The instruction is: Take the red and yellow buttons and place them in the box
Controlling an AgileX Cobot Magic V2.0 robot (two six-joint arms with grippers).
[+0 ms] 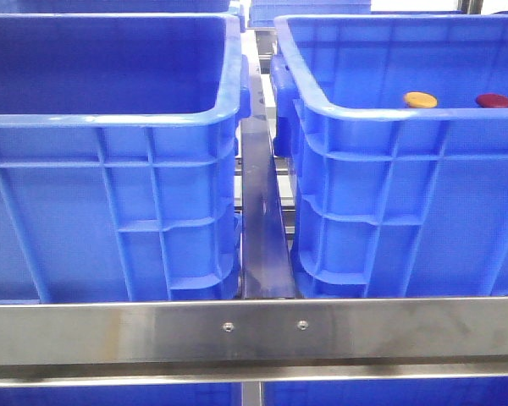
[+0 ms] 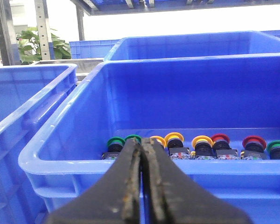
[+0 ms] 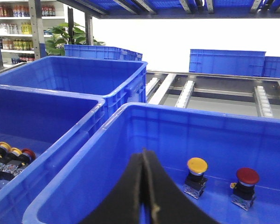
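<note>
One yellow button (image 1: 421,100) and one red button (image 1: 493,101) stand side by side inside the right blue box (image 1: 389,110). The right wrist view shows them upright on black bases, the yellow button (image 3: 196,166) and the red button (image 3: 247,177). My right gripper (image 3: 143,152) is shut and empty, over that box's near rim, short of the buttons. My left gripper (image 2: 141,142) is also shut and empty, in front of the left crate (image 2: 130,165). That crate holds a row of several green, yellow and red buttons (image 2: 203,145). Neither gripper shows in the front view.
A steel rail (image 1: 254,326) crosses in front of both crates, and a metal divider (image 1: 261,211) runs between them. The left crate (image 1: 110,114) hides its contents in the front view. More blue crates (image 3: 226,62) and roller tracks (image 3: 186,92) lie beyond.
</note>
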